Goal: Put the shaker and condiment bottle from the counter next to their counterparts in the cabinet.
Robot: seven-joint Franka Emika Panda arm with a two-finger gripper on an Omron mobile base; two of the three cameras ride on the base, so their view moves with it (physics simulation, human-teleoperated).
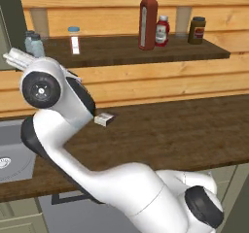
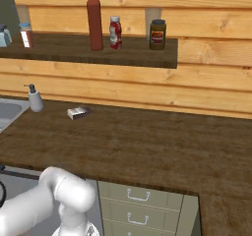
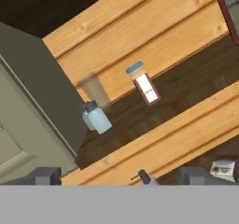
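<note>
The shaker stands at the left end of the cabinet shelf, centre-left in the hand view, touching its twin. Upper centre in both base views, the tall red bottle stands just beside the short red bottle. The claw is spread apart, empty. Below runs a dark wooden bench against a plank wall.

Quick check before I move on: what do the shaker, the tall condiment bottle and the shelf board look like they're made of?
Shaker: pale blue-grey and slightly see-through, so probably glass or clear plastic, with a dull dark grey cap.
Condiment bottle: glossy red body with a soft highlight, likely plastic or glass; small green cap, pale label.
Shelf board: dark brown, matte, with visible grain, so wood.
</note>
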